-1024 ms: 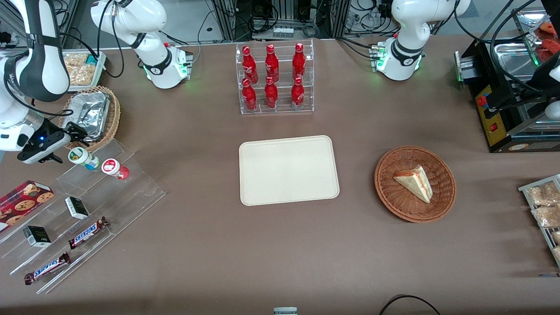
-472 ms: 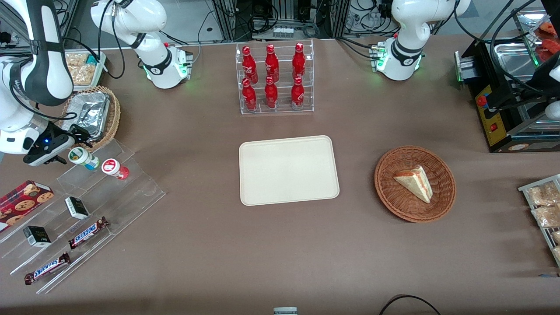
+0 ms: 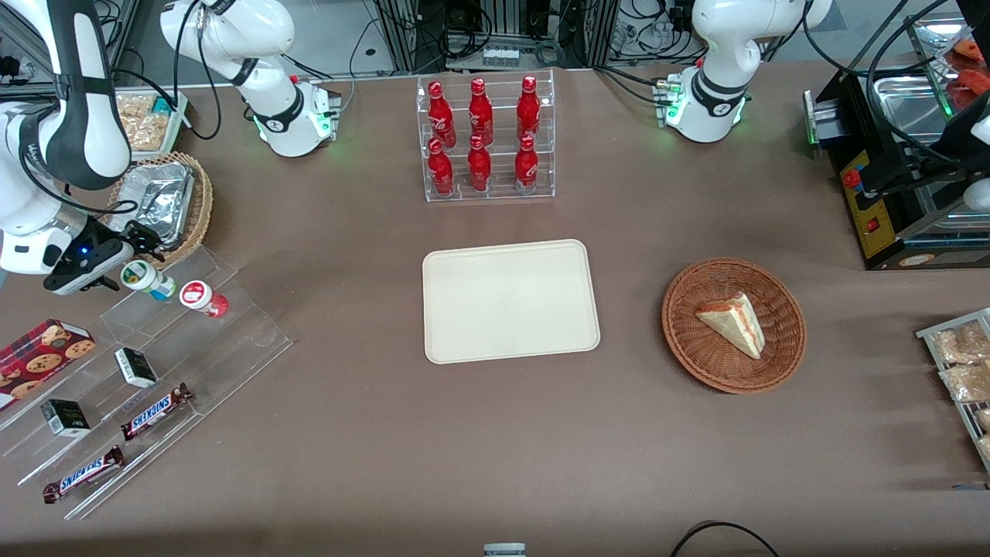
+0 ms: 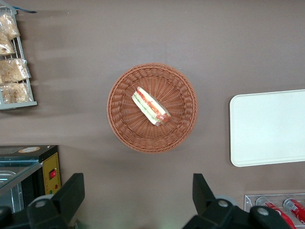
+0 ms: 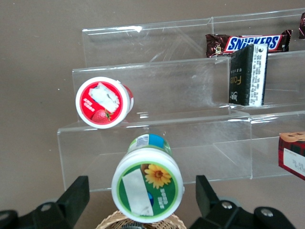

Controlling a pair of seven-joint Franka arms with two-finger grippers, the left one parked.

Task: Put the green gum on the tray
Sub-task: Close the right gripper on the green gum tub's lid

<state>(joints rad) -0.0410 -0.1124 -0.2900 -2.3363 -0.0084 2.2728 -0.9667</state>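
Note:
The green gum (image 3: pixel 146 279), a small white bottle with a green-marked lid, stands on the top step of a clear acrylic stand (image 3: pixel 178 340). In the right wrist view the green gum (image 5: pixel 147 189) sits between my open fingers (image 5: pixel 71 195), with a gap on each side. My gripper (image 3: pixel 116 267) is at the gum, toward the working arm's end of the table. The cream tray (image 3: pixel 510 300) lies flat at the table's middle and also shows in the left wrist view (image 4: pixel 269 128).
A red-lidded bottle (image 3: pixel 201 298) stands right beside the green gum. The stand also holds dark boxes (image 3: pixel 135 367) and Snickers bars (image 3: pixel 155 410). A wicker basket with foil (image 3: pixel 166 203) is close by the gripper. A rack of red bottles (image 3: pixel 483 139) and a basket with a sandwich (image 3: pixel 733 323) flank the tray.
My gripper has hardly moved and still straddles the green gum. The gum and the other things have not moved.

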